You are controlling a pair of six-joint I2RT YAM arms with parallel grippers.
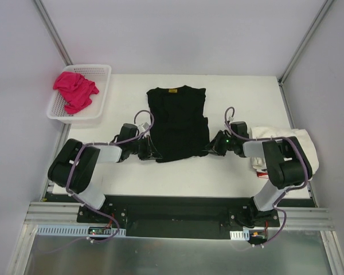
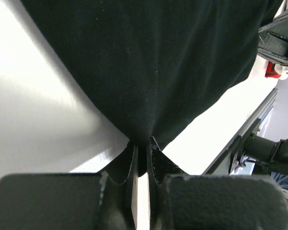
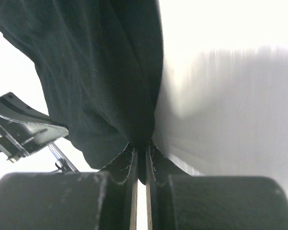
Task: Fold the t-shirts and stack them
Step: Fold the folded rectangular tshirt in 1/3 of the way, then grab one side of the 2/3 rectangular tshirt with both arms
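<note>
at the near hem, left gripper [image 2: 141, 149]: clamped on the left bottom corner of the black t-shirt [image 1: 178, 120].
right gripper [image 3: 145, 152]: pinched onto the right bottom corner.
shirt axis: i see it flat on the table [image 1: 160, 172], running straight away from both pincers, collar far; each arm is nearest its own corner.
count: one black, one pink t-shirt [image 1: 74, 90] in the basket [image 1: 106, 86], one cream pile [image 1: 269, 133] at right, layers uncountable.
</note>
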